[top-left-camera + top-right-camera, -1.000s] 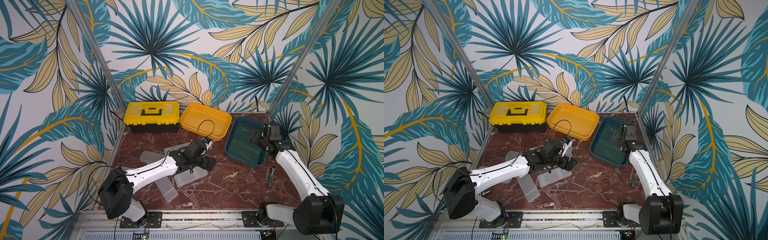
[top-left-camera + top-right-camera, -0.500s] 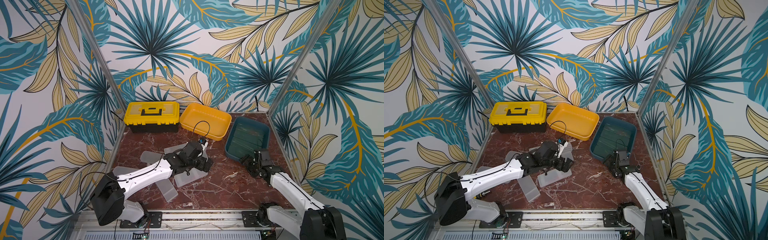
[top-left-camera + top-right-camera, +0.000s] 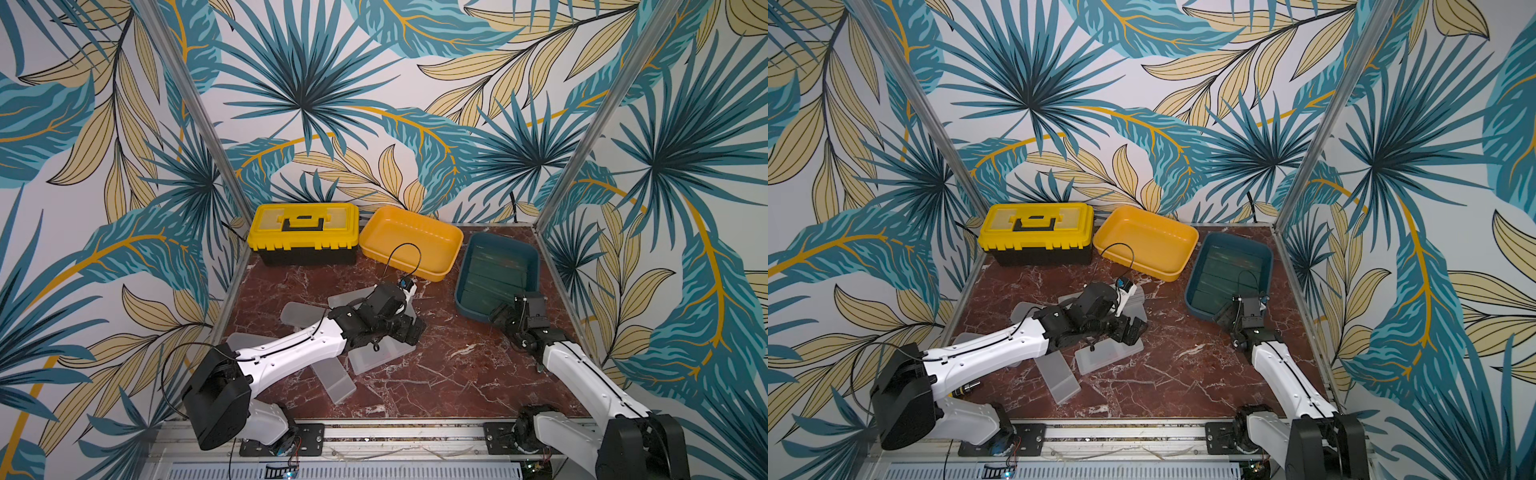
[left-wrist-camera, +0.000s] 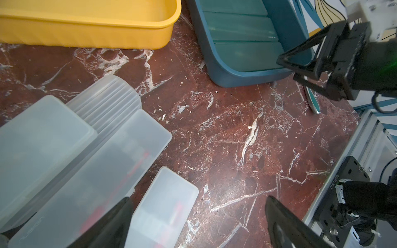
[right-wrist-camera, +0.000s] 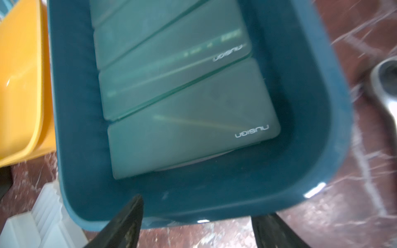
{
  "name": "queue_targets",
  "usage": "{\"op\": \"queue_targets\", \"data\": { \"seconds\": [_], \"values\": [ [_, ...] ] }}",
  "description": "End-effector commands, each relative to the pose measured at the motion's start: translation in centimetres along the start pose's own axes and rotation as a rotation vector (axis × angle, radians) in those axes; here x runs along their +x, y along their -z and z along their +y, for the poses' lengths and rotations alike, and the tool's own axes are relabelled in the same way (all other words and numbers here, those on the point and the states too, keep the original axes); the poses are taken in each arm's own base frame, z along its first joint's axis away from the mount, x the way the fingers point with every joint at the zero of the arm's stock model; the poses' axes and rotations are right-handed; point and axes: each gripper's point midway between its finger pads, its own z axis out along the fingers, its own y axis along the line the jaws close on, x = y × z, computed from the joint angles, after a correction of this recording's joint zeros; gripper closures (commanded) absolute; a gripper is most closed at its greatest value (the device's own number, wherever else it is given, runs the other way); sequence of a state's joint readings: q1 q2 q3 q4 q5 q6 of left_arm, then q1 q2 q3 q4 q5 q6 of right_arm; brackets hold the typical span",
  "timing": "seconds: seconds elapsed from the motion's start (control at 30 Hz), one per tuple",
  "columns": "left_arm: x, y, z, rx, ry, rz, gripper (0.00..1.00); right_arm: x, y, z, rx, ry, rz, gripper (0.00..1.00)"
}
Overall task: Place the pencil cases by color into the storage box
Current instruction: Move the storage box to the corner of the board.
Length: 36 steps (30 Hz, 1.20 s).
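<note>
Both top views give us the same layout. The left claw (image 3: 411, 332) hangs low over a loose scatter of frosted white pencil cases (image 3: 380, 353) lying at all angles on the red marble table (image 3: 436, 374). Its fingers look spread, but the arm hides most of them. The dark green pencil cases (image 3: 494, 270) lie side by side in the teal bin (image 3: 461, 299) at the back right, and the right claw (image 3: 500, 316) sits right at that bin's near corner. The yellow tray (image 3: 451, 257) stands between the bin and a yellow toolbox (image 3: 303, 232).

Left wrist view next: here the left claw (image 4: 197, 199) is clearly wide apart and clamped on nothing. One finger hangs over a frosted case, the other over bare table. The frosted ones overlap each other, and one has a ribbed top. Past them we get the yellow tray's wall, then the teal bin with green cases inside. The right claw (image 4: 287, 68) shows at the bin's corner, jaws apart.

Right wrist view, a bit blurry: the right claw (image 5: 197, 212) is spread and holding nothing, with the bin's near rim in the gap. At least three green cases lie flat on the bin floor, edge to edge, and two show white lettering. The yellow tray sits just beside the bin.
</note>
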<state>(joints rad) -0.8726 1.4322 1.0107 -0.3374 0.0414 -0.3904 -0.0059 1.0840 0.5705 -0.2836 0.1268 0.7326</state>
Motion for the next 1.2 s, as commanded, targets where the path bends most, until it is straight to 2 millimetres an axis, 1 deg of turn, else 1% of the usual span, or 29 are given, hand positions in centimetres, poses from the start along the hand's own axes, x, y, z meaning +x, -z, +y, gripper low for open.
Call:
{"op": "queue_targets", "data": {
  "seconds": [0.0, 0.03, 0.07, 0.23, 0.37, 0.53, 0.67, 0.73, 0.77, 0.87, 0.97, 1.03, 1.17],
  "values": [
    [-0.2, -0.3, 0.1, -0.003, -0.014, 0.007, 0.03, -3.8, 0.0, -0.1, 0.016, 0.028, -0.098, 0.22],
    [-0.2, -0.4, 0.1, -0.002, -0.013, 0.007, 0.03, -4.3, -0.2, -0.3, 0.024, 0.035, -0.098, 0.22],
    [-0.1, -0.5, 0.0, -0.001, -0.014, 0.01, 0.03, -5.2, -0.5, 0.1, 0.017, 0.041, -0.121, 0.22],
    [-0.2, -0.8, 0.1, -0.007, -0.018, 0.016, 0.03, -7.7, -1.8, -0.1, 0.037, 0.034, -0.145, 0.22],
    [-0.4, -1.1, 0.1, -0.007, -0.017, 0.022, 0.03, -10.0, -2.6, -0.7, 0.07, 0.029, -0.165, 0.22],
    [-0.4, -1.0, 0.2, -0.017, -0.013, 0.022, 0.03, -12.6, -3.6, -1.1, 0.069, 0.024, -0.17, 0.21],
    [-0.3, -1.1, 0.4, -0.024, -0.004, 0.025, 0.03, -13.5, -4.8, -0.9, 0.062, 0.032, -0.16, 0.21],
    [-0.3, -1.0, 0.4, -0.026, -0.003, 0.028, 0.03, -13.7, -4.6, 0.0, 0.029, 0.037, -0.149, 0.21],
    [-0.3, -0.9, 0.5, -0.031, -0.005, 0.028, 0.03, -13.7, -4.1, 0.3, 0.012, 0.032, -0.154, 0.21],
    [-0.4, -0.6, 0.7, -0.042, -0.006, 0.025, 0.03, -12.9, -2.3, 1.4, -0.032, 0.065, -0.159, 0.21],
    [-0.4, -0.5, 0.9, -0.054, -0.007, 0.027, 0.03, -11.0, -0.6, 3.2, -0.074, 0.128, -0.139, 0.21],
    [-0.5, -0.3, 1.4, -0.068, 0.001, 0.032, 0.03, -9.2, 0.4, 4.8, -0.119, 0.16, -0.106, 0.21],
    [-1.3, 0.7, 2.3, -0.081, 0.04, 0.009, 0.03, -4.7, 1.5, 7.8, -0.203, 0.207, -0.017, 0.21]
  ]
}}
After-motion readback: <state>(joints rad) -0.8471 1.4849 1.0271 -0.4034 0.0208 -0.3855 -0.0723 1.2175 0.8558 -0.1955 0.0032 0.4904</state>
